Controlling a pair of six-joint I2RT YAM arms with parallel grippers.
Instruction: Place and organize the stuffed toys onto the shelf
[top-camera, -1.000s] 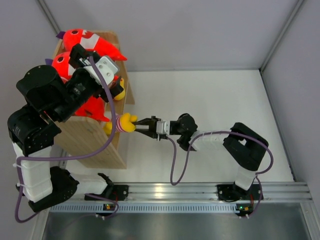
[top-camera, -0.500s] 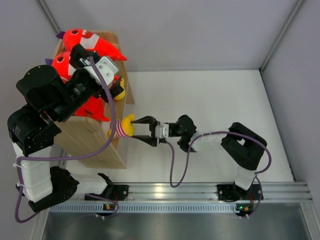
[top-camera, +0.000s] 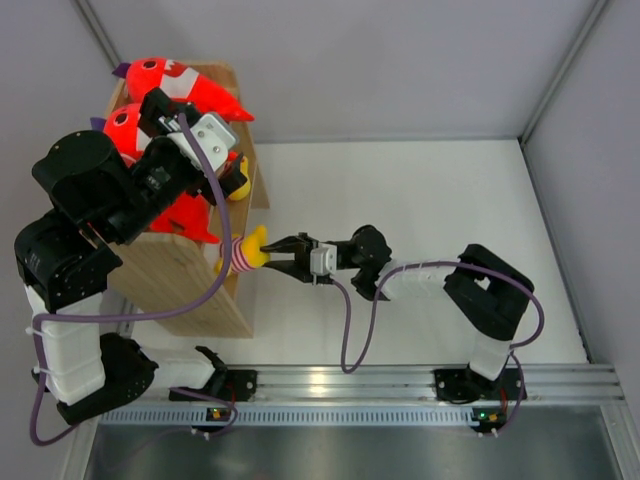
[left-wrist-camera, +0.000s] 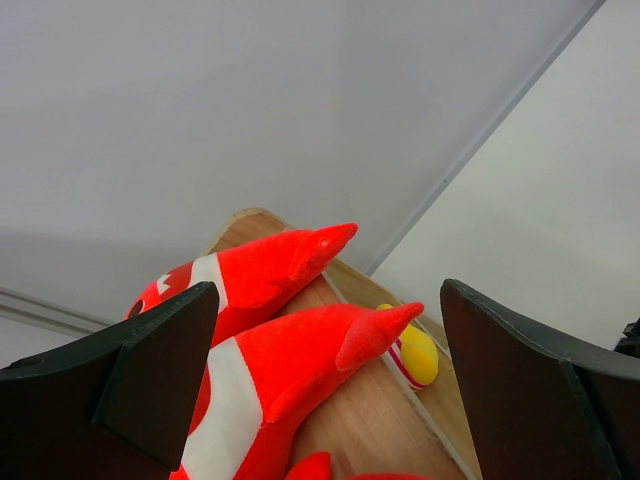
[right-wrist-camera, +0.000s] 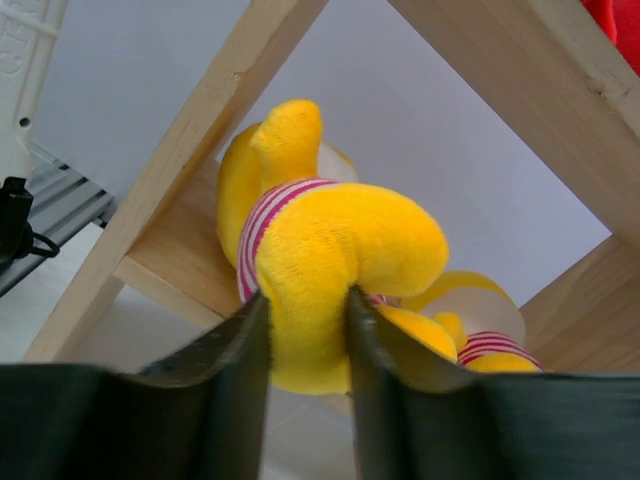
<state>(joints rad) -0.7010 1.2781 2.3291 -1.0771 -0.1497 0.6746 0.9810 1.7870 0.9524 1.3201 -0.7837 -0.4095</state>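
The wooden shelf (top-camera: 190, 280) stands at the left. Three red sharks lie on its tray top, one at the back (top-camera: 170, 78), one in the middle (top-camera: 122, 128) and one nearer (top-camera: 188, 215). A yellow striped toy (top-camera: 238, 185) rests by the rim. My left gripper (top-camera: 195, 135) hovers open and empty over the sharks. In the left wrist view two shark tails (left-wrist-camera: 320, 345) and the yellow toy (left-wrist-camera: 415, 355) lie between its fingers (left-wrist-camera: 160, 380). My right gripper (top-camera: 280, 255) is shut on the second yellow toy (top-camera: 248, 252) at the shelf's side. The right wrist view shows that toy (right-wrist-camera: 330, 250) squeezed in the gripper (right-wrist-camera: 308, 330).
Wooden shelf boards (right-wrist-camera: 540, 90) cross just behind the held toy in the right wrist view. The white tabletop (top-camera: 430, 210) stretches right of the shelf. Grey walls (top-camera: 400, 60) close the back and sides. A metal rail (top-camera: 360, 385) runs along the near edge.
My right gripper has hardly moved and is still at the yellow toy by the shelf's side. The left arm and the toys on the shelf have not moved.
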